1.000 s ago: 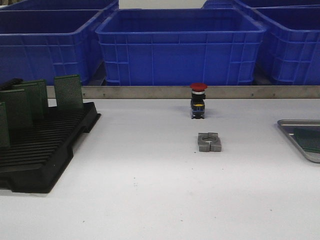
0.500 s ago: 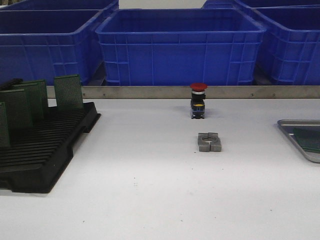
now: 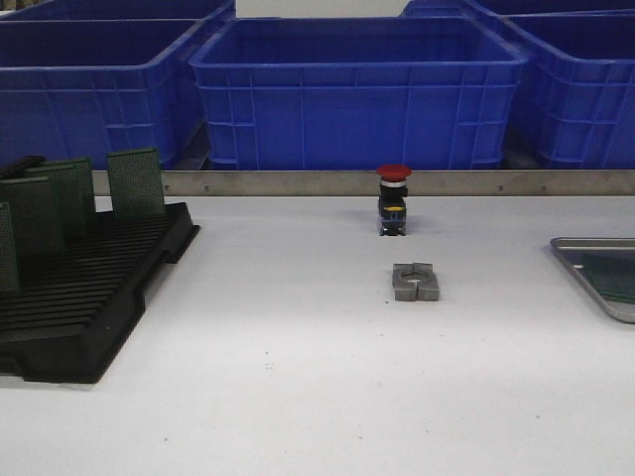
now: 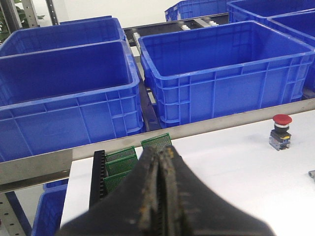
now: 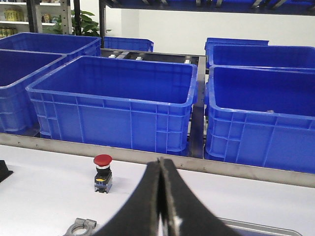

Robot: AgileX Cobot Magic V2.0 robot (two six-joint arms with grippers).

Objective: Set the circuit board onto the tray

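Several green circuit boards [image 3: 135,182] stand upright in a black slotted rack [image 3: 89,297] at the table's left; they also show in the left wrist view [image 4: 121,161]. The silver-grey tray [image 3: 585,260] lies at the right edge, with a green board [image 3: 610,276] lying in it; a strip of its rim shows in the right wrist view [image 5: 256,227]. My left gripper [image 4: 159,152] is shut and empty, raised in front of the rack. My right gripper [image 5: 160,164] is shut and empty, raised near the tray. Neither arm shows in the front view.
A red-capped push button [image 3: 394,198] stands at mid-table near the metal rail [image 3: 298,182]. A grey metal clamp [image 3: 415,281] lies just in front of it. Big blue crates [image 3: 357,89] line the far side behind the rail.
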